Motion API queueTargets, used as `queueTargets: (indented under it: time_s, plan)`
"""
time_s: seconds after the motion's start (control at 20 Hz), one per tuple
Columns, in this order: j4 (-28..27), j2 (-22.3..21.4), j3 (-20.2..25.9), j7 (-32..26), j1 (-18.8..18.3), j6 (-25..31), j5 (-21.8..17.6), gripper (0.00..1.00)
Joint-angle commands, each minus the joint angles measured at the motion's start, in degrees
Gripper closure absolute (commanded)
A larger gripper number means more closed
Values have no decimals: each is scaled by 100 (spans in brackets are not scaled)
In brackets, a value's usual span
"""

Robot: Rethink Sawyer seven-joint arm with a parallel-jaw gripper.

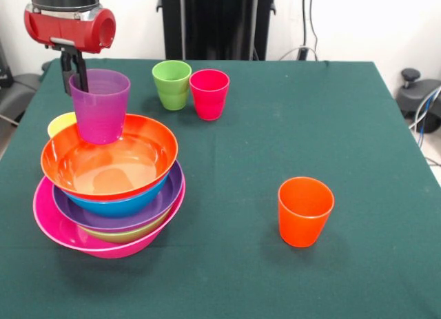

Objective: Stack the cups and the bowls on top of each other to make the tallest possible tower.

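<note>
Gripper (77, 74) at ten o'clock, jaws pinching purple cup (101, 105) rim, holding it over orange bowl (109, 157) atop tower (109, 195); likely placement. Orange cup (304, 211) at four o'clock on bench (289, 140).

Table (275, 278) covered with dark green cloth. Resting directly on it: pink bowl (52, 226) at near left, bearing the other nested bowls; yellow cup (59, 123) just behind that pile, mostly hidden by it; green cup (171, 85) and red cup (209, 94) side by side near far edge, upright, touching or almost; orange cup (304, 211) upright, alone, well apart at near right.
</note>
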Motion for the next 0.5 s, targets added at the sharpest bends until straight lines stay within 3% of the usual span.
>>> queueTargets:
  time_s: [0.05, 0.5]
  plan:
    - [33, 200, -223, -293, 264, 354, -108, 100]
    - [45, 215, -253, -226, 309, 248, -155, 100]
